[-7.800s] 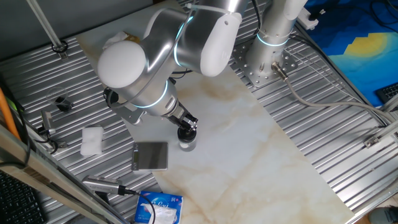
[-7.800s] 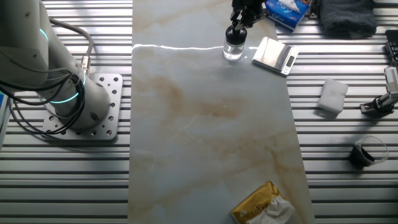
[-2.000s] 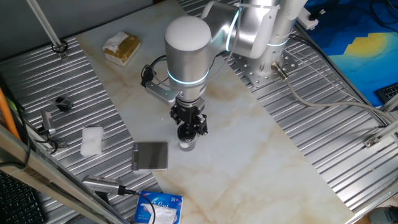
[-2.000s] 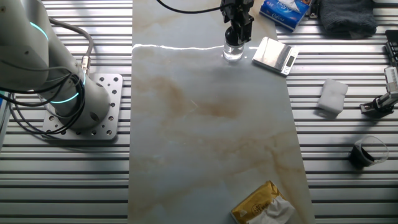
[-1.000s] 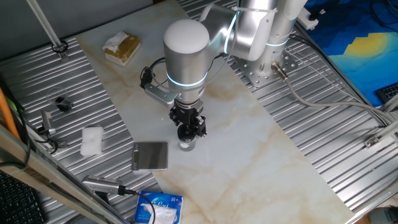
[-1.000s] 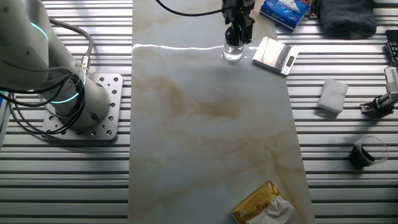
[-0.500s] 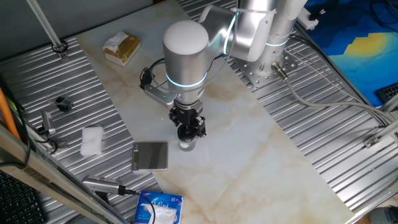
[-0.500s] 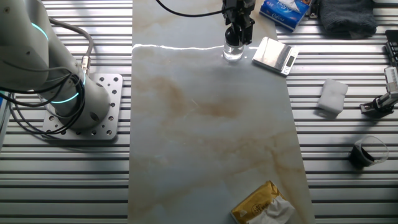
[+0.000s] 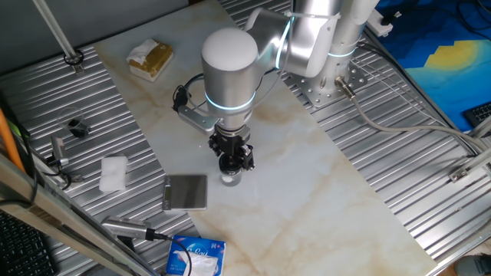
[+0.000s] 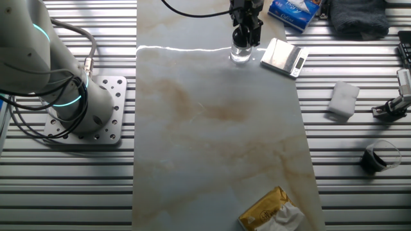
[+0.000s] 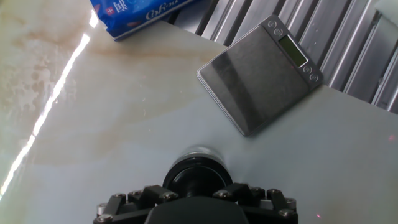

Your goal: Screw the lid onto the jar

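Lid (image 11: pixel 197 176) and jar (image 9: pixel 230 179) appear stacked directly beneath the end effector (image 9: pixel 232 160), whose fingers we read as closed around the black cap, though the contact itself is hidden behind the end effector's body in the hand view. We see the jar as a pale clear rim just below the cap, standing upright on the marble worktop (image 10: pixel 218 141). We judge this vertical alignment deliberate: holding the cap on the jar's axis lets wrist rotation run the threads without tipping the glass. Just ahead of the end effector in the hand view lies the grey scale (image 11: pixel 261 71), near but not touching the jar; farther ahead sits a blue tissue packet (image 11: pixel 140 14). Compared with the frame half a second ago, we find the end effector, cap and jar in the same place, with at most a slight shift of the arm above, consistent with slow turning or a final tightening hold.
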You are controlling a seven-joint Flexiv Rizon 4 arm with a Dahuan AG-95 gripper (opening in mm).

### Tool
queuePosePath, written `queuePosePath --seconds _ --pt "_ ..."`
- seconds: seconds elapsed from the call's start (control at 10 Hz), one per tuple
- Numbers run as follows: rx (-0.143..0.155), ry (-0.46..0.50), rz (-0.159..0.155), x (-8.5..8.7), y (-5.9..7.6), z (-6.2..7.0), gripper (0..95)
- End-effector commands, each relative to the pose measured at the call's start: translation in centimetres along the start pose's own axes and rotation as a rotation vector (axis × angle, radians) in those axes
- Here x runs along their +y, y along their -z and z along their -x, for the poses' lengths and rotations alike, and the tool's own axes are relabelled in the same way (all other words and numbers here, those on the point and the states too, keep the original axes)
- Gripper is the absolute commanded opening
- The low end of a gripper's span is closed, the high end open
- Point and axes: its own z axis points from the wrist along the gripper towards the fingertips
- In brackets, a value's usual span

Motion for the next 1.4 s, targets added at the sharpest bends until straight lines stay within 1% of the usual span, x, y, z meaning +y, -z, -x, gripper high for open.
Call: queuePosePath --seconds 0.1,0.2,1.2,1.3,1.4 --pt "0.000 0.000 0.000 -0.02 0.02 -0.03 76.0" --pt "0.000 0.001 0.000 -0.02 -0.01 -0.03 57.0" --pt "0.000 -0.010 0.002 -0.07 -0.07 -0.06 57.0" --pt "0.000 -0.011 0.001 -0.07 -0.07 -0.06 38.0" --pt "0.001 -0.017 0.001 -0.07 -0.07 -0.06 38.0"
